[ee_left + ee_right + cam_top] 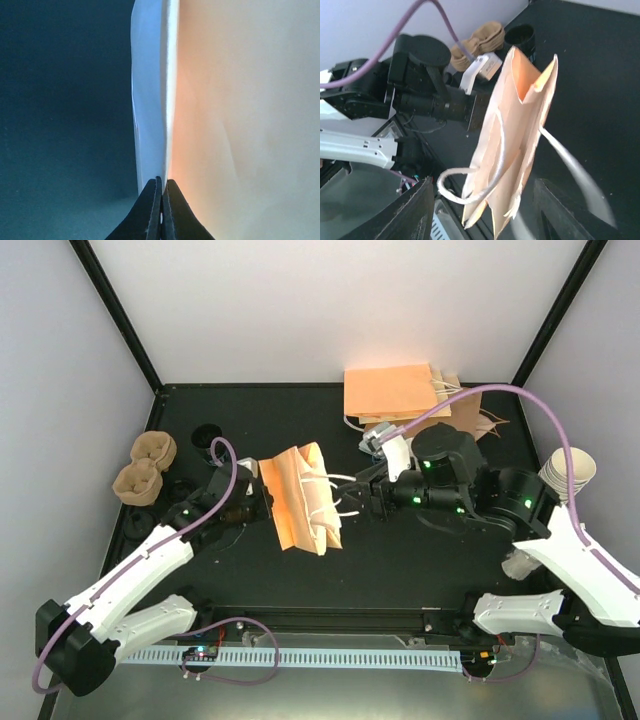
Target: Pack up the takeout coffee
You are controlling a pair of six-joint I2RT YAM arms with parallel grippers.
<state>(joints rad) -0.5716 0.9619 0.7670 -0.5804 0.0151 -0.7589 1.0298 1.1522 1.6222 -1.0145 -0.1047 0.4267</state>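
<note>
Peach paper bag [305, 498], one, white-handled, open mid-table, edge pinched tight in left gripper [161, 185]. Right gripper [352, 496] spread partway, holding nothing, beside the handles. One open black container far left, near two brown moulded-pulp trays [140, 480].

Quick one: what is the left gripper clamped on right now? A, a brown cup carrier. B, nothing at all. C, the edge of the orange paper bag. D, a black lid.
C: the left wrist view shows the left gripper with its jaws shut on a thin edge of the paper bag.
</note>
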